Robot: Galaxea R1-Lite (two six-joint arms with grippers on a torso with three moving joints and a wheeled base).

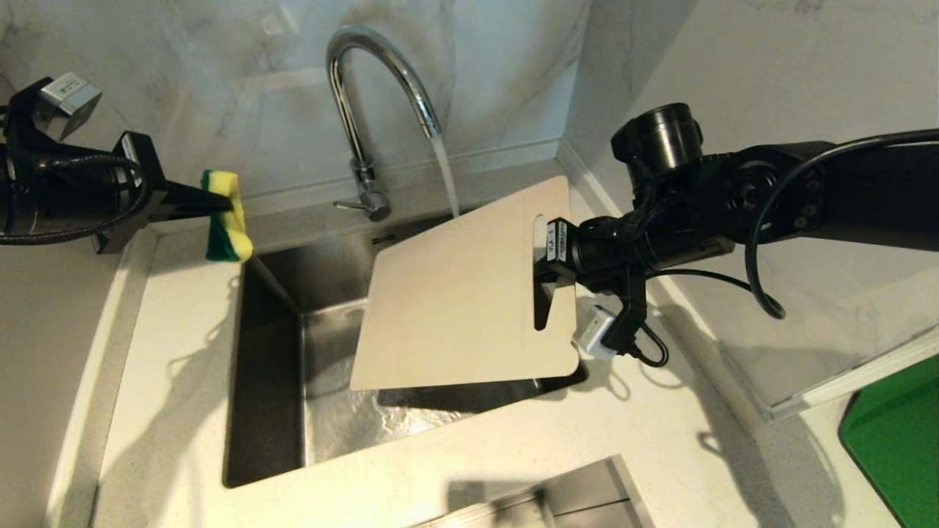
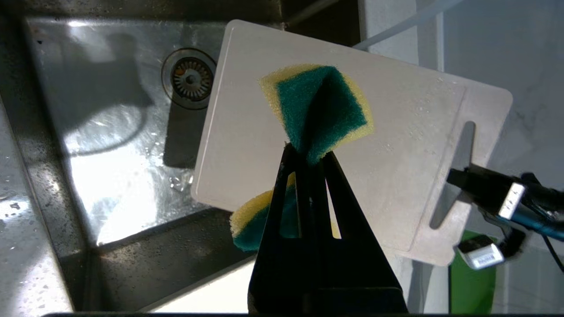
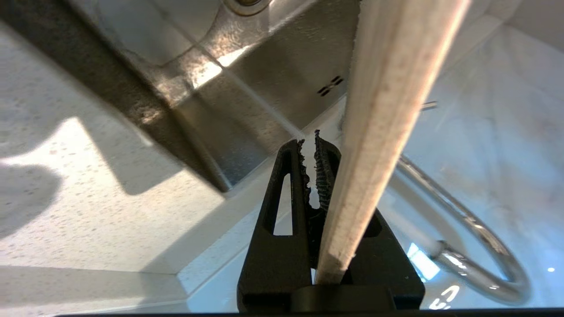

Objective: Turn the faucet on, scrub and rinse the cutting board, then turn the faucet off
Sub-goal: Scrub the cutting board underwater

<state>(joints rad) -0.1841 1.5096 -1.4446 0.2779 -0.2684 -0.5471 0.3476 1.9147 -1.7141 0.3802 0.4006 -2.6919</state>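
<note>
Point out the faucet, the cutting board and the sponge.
faucet [image 1: 351, 110]: head view, upright part of the chrome neck.
cutting board [image 1: 455, 293]: head view, middle of its flat face.
sponge [image 1: 226, 220]: head view, yellow-green side.

black arms [image 1: 733, 198], looped cables, perhaps white labels

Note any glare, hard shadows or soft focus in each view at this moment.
Head view: hard arm shadows on the counter, bright glint on the faucet. Left wrist view: strong glare off the wet sink floor; the left gripper is a dark silhouette. Right wrist view: the board edge is close and soft; the faucet beyond is blurred.
</note>
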